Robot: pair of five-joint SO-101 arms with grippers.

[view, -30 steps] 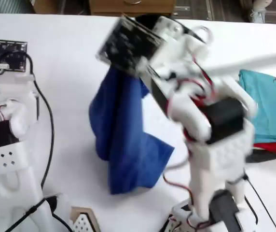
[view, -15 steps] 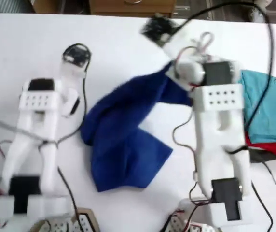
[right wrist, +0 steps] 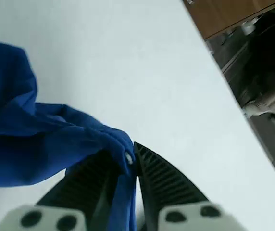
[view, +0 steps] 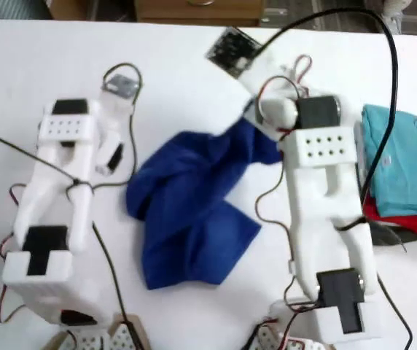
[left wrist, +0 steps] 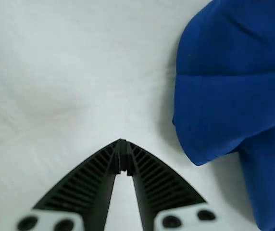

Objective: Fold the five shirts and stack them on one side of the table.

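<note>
A crumpled blue shirt (view: 190, 219) lies on the white table (view: 48, 51) between the two arms. One corner of it is pinched in my right gripper (right wrist: 131, 156), which is shut on the cloth; from above that gripper (view: 251, 117) sits at the shirt's far right end. My left gripper (left wrist: 123, 149) is shut with nothing in it, a short way from the blue shirt (left wrist: 233, 96) edge. In the high view the left gripper (view: 110, 157) hangs just left of the shirt. A stack of folded shirts, teal (view: 405, 164) over red (view: 405, 222), lies at the table's right edge.
The table's far edge (right wrist: 209, 62) runs close behind my right gripper, with wooden furniture (view: 201, 9) beyond it. Black cables (view: 132, 131) loop around both arms. Bare tabletop lies at the far left.
The right arm has lowered and stretched the shirt out to the right over the table. The left arm swung in from the left edge and now stands beside the shirt.
</note>
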